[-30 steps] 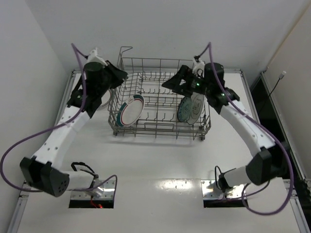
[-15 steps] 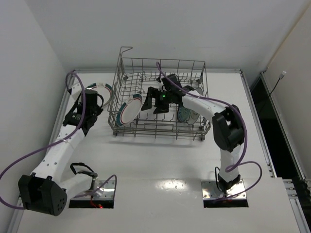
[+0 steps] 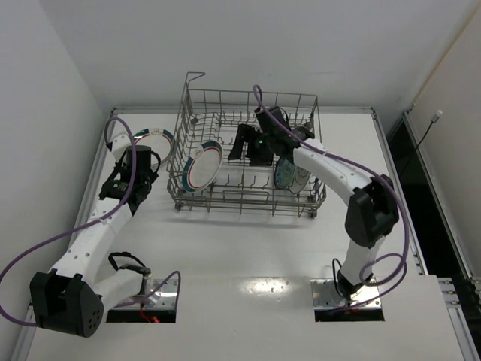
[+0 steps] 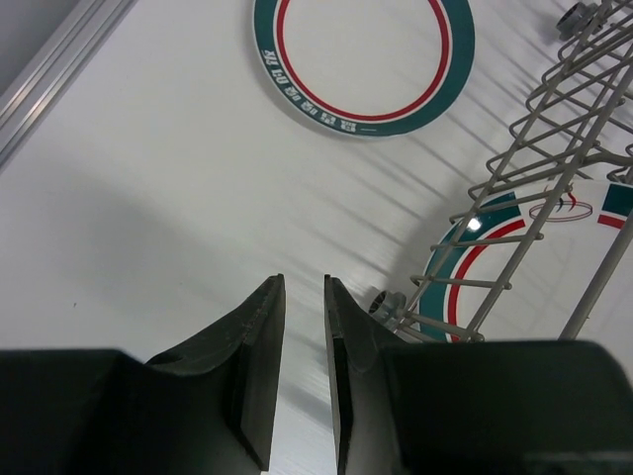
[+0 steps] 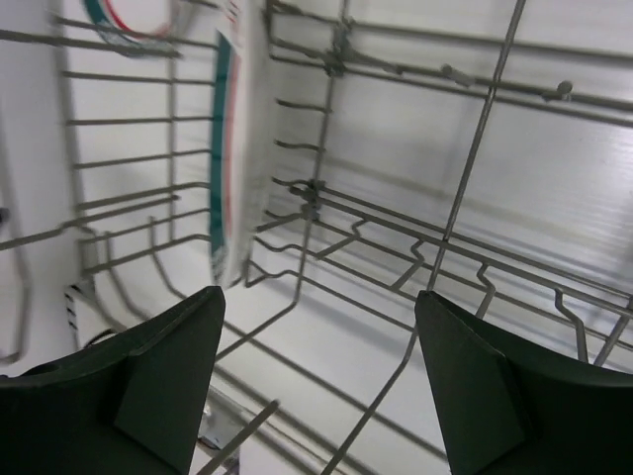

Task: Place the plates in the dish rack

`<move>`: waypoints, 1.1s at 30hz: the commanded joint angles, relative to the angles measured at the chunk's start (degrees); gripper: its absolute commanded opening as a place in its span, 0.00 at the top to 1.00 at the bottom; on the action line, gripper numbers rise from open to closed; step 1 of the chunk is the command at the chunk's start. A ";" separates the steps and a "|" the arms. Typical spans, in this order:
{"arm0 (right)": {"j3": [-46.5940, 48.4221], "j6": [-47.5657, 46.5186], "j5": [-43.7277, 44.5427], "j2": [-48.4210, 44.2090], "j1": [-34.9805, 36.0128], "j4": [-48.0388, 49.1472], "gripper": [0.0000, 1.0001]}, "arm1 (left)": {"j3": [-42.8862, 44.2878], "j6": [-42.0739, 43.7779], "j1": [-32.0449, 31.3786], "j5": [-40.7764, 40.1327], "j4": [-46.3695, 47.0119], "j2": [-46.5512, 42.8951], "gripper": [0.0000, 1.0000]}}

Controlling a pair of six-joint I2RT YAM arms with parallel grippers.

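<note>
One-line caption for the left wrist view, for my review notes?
Left fingers, narrowly parted and empty, hover above the table beside the dish rack; a green-ringed plate lies flat ahead.

Tall wire walls [image 3: 248, 197] of the dish rack [image 3: 234, 159] bar sideways entry; its top is open. Inside, a ringed plate [image 3: 201, 167] at left and upright plates [image 3: 284, 174] at right flank bare prong rows [image 5: 316, 188]. Bare table [image 3: 248, 256] lies in front.
</note>
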 commanded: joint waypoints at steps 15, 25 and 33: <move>10.74 1.05 -3.25 11.14 3.02 2.89 0.31 | 0.89 -0.28 0.64 -2.19 1.76 0.07 0.80; 12.41 1.05 0.17 9.57 4.07 4.30 0.81 | 0.89 -0.28 0.64 -1.67 1.23 1.74 0.80; 29.53 -2.99 14.04 5.09 3.54 -15.27 1.00 | 1.42 -0.28 0.64 -0.61 1.23 2.88 0.80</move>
